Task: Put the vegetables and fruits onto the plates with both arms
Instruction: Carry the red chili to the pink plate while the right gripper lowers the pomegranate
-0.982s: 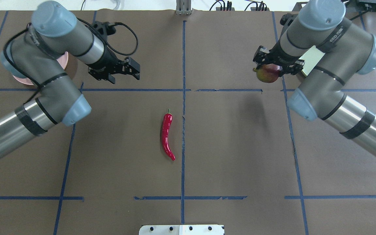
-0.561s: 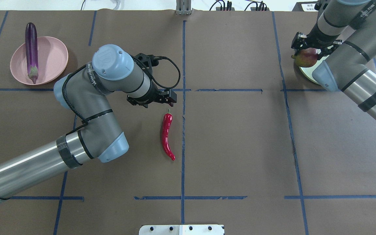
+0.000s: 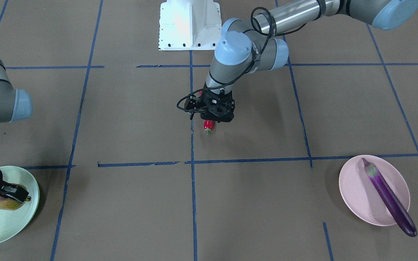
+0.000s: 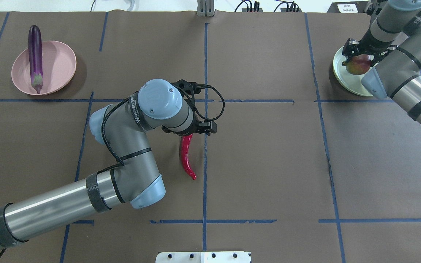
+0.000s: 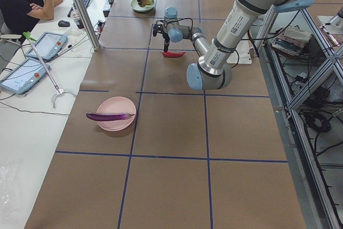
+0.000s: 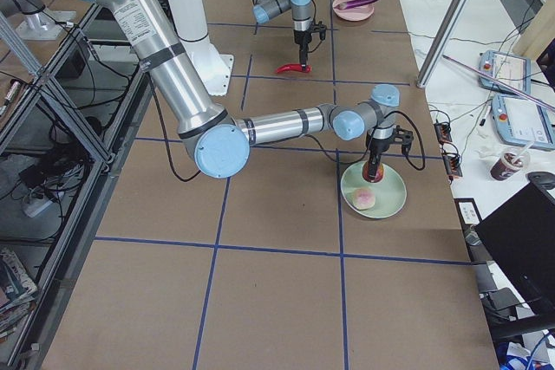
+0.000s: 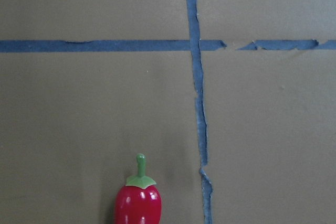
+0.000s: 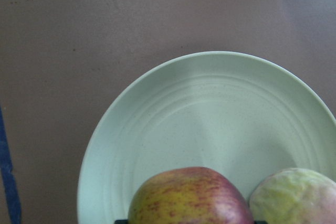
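The red chili pepper [image 4: 185,157] lies at mid-table, and my left gripper [image 4: 188,132] hangs open right above its stem end [image 7: 138,205]. In the front view that gripper [image 3: 214,116] hides most of the chili [image 3: 208,125]. The purple eggplant [image 4: 35,58] lies across the pale pink plate [image 4: 59,62] at the far left. My right gripper [image 4: 359,60] is shut on the red-yellow fruit [image 8: 189,198] and holds it just over the pale green plate [image 4: 345,83]. The pale green-pink fruit [image 8: 294,198] lies on that plate beside it.
Brown paper with blue tape lines covers the table. The white base block [image 3: 189,25] stands at the robot's side. An operator [image 5: 21,4] sits at a side desk with tablets beyond the table's end.
My left arm has swung from the pink plate down to the chili's stem end, uncovering the eggplant on that plate. My right arm has carried the red-yellow fruit over the green plate.
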You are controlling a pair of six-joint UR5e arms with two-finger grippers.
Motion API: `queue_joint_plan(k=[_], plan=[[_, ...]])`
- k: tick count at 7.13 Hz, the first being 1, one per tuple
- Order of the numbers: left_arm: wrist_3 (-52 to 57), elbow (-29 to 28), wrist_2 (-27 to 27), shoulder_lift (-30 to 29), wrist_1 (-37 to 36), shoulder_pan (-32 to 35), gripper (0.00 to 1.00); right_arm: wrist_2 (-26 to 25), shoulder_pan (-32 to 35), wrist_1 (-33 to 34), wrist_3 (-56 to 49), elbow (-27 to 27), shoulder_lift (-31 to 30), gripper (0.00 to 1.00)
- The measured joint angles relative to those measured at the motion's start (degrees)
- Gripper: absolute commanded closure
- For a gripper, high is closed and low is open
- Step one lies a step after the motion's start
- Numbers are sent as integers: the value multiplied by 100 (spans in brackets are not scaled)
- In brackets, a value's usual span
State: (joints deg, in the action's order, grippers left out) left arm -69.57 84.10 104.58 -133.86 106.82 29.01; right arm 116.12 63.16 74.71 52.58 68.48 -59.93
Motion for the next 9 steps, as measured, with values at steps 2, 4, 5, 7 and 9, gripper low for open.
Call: queue_joint_plan(k=[2,4,5,7,9], plan=[[10,-10,-327,23,-259,-64,6,-103,5,-21,-11,-116,-4,1],[28,-18,-410,69,-325,-155,42,-115,4,-31,-169,-139,-8,0],[16,-21,-415,75,-333,-211,88,-110,4,-34,-323,-133,0,0],[-39,0,-413,85,-337,-246,100,-73,4,-30,-420,-65,10,0],[-63,117,-398,101,-331,42,100,166,13,28,-399,215,-1,0]])
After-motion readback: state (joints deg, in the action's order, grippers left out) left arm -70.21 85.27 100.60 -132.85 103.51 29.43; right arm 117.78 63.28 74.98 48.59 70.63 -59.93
